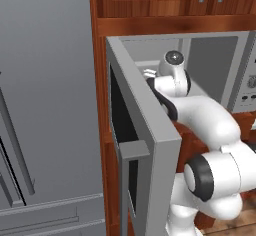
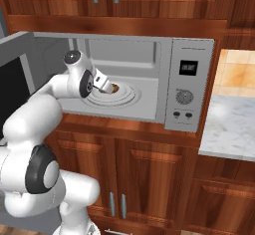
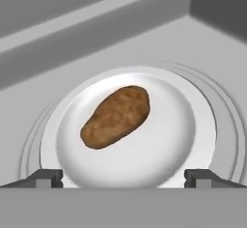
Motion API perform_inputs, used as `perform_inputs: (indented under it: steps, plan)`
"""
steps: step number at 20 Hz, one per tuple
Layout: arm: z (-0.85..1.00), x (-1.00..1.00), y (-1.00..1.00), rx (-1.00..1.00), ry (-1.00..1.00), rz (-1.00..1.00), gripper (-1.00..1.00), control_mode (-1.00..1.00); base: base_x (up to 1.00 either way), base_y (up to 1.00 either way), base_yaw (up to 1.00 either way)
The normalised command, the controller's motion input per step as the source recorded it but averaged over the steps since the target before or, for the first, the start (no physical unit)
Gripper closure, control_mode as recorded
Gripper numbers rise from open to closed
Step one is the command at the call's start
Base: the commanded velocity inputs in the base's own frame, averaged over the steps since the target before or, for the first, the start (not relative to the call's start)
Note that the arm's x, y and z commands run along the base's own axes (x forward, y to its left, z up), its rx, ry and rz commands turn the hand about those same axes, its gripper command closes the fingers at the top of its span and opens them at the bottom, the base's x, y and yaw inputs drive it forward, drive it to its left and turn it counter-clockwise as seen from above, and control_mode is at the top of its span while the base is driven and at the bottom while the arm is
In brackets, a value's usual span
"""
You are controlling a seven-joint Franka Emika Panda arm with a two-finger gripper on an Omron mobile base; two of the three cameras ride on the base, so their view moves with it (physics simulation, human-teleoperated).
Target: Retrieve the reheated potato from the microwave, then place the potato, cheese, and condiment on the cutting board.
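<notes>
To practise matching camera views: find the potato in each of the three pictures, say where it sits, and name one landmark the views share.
Left base view: the potato cannot be made out; the open door and arm stand in front of the microwave cavity.
Right base view: the potato lies left of centre, just beyond the gripper.
Hand view: the potato lies centre, tilted.
Shared landmark: the microwave's interior.

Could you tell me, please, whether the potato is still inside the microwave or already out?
Inside. The potato lies on the white turntable plate within the microwave, whose door hangs open; the open gripper is not touching it.
</notes>
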Motion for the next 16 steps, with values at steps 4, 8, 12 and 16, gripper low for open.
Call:
perform_inputs:
  steps: [4, 8, 12, 16]
  plan:
    - [-0.15, 0.31, 0.0, 0.0, 0.0, 0.0, -1.0, -1.0, 0.0, 0.0, 0.0]
    - [-0.18, 0.32, 0.0, 0.01, 0.0, 0.0, -1.0, -1.0, 0.0, 0.0, 0.0]
    - [-0.18, 0.35, 0.0, 0.0, 0.01, 0.0, -1.0, -1.0, 0.0, 0.0, 0.0]
    - [-0.12, 0.28, 0.0, 0.0, 0.0, 0.0, -1.0, -1.0, 0.0, 0.0, 0.0]
